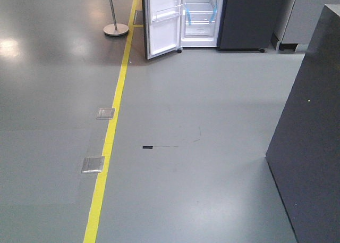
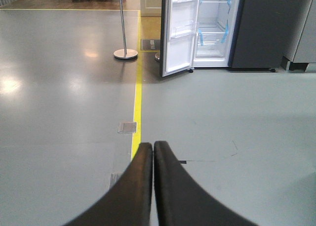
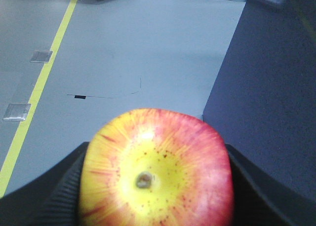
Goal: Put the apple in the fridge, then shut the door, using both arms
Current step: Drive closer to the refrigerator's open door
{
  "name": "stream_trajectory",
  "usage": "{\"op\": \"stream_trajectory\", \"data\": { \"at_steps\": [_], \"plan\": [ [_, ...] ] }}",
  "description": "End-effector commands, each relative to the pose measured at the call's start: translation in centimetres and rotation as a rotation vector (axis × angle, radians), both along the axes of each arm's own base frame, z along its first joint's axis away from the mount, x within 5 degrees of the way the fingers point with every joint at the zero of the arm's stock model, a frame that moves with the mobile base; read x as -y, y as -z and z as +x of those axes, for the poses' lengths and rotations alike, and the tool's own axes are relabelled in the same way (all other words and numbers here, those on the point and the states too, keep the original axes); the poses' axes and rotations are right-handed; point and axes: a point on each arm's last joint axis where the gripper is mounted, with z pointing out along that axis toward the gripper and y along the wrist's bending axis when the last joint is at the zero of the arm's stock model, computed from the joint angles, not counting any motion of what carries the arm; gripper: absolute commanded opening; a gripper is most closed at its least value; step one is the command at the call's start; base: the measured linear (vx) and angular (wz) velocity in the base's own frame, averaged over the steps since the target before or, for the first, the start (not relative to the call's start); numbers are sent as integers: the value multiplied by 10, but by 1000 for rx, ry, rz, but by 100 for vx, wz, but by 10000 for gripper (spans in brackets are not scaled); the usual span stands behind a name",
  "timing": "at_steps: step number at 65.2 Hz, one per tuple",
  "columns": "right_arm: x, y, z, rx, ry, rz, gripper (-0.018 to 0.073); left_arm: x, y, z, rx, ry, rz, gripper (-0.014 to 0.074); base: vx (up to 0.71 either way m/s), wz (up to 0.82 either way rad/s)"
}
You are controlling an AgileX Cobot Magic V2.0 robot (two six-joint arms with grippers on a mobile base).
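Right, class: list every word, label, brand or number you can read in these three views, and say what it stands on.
No text can be read.
The dark floor panel beside the door: pale marks, too blurred to read.
On the fridge, the blue tape strips and the apple: no lettering shows.

Left hand (image 2: 153, 154) pinched fully together, right hand (image 3: 156, 157) clamped around the apple (image 3: 158, 181).

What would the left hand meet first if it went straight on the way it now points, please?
Nothing close: the left hand, shut, points over bare floor. Far ahead, it would probably meet the open door of the fridge, slightly right of its line, though depth is hard to judge.
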Motion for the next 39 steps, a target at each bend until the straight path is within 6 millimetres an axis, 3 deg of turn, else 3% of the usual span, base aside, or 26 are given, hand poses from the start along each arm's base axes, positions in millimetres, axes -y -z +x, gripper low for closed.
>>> {"op": "stream_trajectory", "data": {
  "at_steps": [1, 39],
  "plan": [
    [0, -16, 2, 112, 3, -14, 215, 1, -1, 1, 67, 7, -11, -6, 18, -5],
    [0, -16, 2, 112, 3, -14, 215, 1, -1, 1, 67, 7, -11, -6, 16, -5]
  ]
}}
